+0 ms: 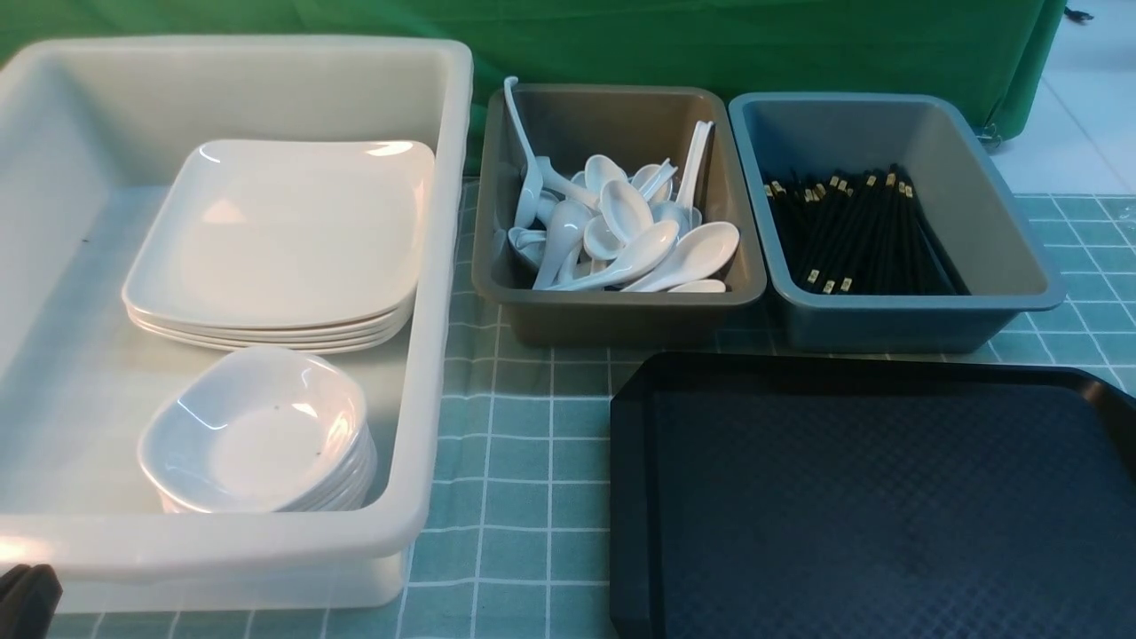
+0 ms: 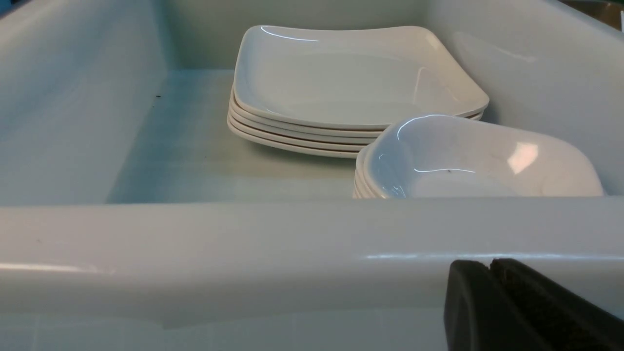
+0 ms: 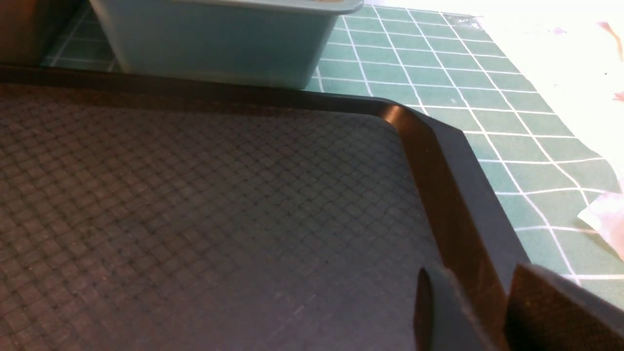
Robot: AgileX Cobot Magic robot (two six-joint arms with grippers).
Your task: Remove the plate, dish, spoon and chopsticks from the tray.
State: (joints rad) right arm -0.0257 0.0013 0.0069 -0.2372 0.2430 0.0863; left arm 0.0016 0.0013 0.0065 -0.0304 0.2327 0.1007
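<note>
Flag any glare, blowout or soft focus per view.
Front: sharp, small highlights on the plates. Left wrist: glare streaks on the dishes, left gripper blurred. Right wrist: blown-out white beyond the tablecloth, brown sheen on the tray rim, right gripper soft.

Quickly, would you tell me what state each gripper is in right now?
Left gripper: shut, holding nothing.
Right gripper: part open, holding nothing.

glossy plate, diamond-textured plastic tray

Even, cool light; glare on plate; overexposed far-right floor, soft wrist views.
</note>
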